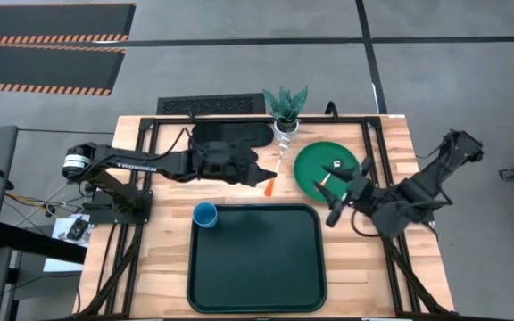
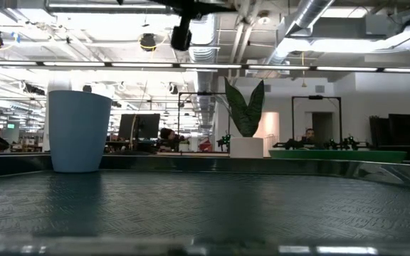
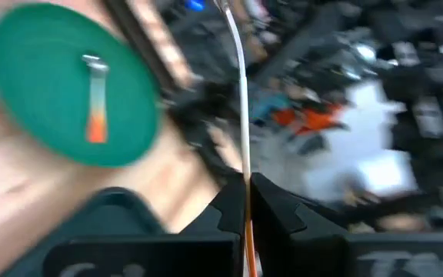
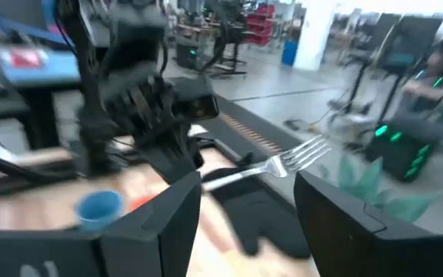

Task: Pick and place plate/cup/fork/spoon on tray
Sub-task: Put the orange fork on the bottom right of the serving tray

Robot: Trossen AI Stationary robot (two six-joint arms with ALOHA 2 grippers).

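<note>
So the left gripper (image 1: pixel 263 177) is out over the middle of the table, just behind the tray (image 1: pixel 190 259), and it's clamped tight on the fork (image 1: pixel 279 160). In the left wrist view the two fingers are pinched together on the orange handle, and the thin metal shaft (image 3: pixel 241 92) sticks straight out past them. It's edge-on and blurry there, so I can't make out the tines. From above, the fork's metal end points toward the white plant pot (image 1: pixel 285 127) at the back of the table, and the orange end is closest to the tray. The right gripper (image 1: pixel 339 198) is at the near edge of the plate (image 1: pixel 309 159), which sits on the wood to the right of the tray's back corner. Its fingers stand well apart in the right wrist view, and the fork (image 4: pixel 271 167) shows between them, tines pointing away, close to one finger. I can't tell if it touches. In the left wrist view the spoon (image 3: pixel 95 100) looks like it's lying on the plate (image 3: pixel 29 85). The cup (image 1: pixel 205 214) stands upright in the tray's back left corner, and the low view shows it (image 2: pixel 79 131) on the tray floor (image 2: pixel 262 206).
</note>
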